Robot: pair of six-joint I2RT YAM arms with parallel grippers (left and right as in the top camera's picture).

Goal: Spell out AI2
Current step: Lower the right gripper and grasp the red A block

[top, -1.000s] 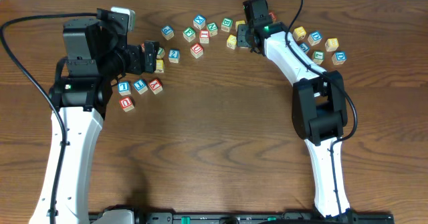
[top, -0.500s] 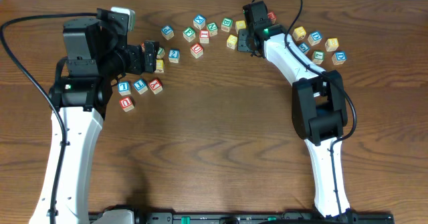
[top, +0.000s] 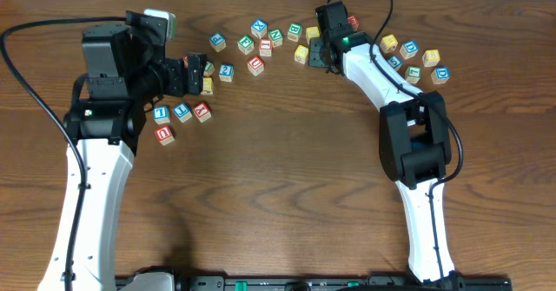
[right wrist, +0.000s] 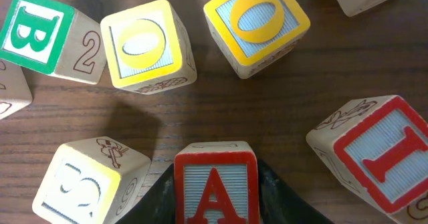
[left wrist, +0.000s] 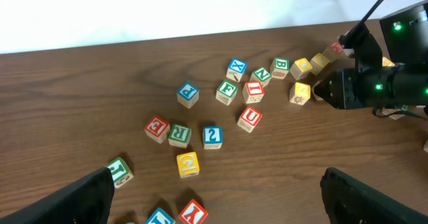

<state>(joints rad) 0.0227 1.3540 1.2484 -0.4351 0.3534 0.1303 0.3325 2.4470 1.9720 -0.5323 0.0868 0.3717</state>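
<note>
Red "A" cube [right wrist: 216, 182]: your right gripper [right wrist: 217, 194] clamps both its sides; your left gripper [left wrist: 215, 184] stands wide apart.

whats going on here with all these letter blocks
Two arms work over letter cubes scattered on a wooden table. The right gripper has its fingers against both sides of the red A cube, which sits on the table near the red I cube. The left gripper hangs wide open, holding nothing, near the blue 2 cube. Nothing is spelled out yet.
</note>
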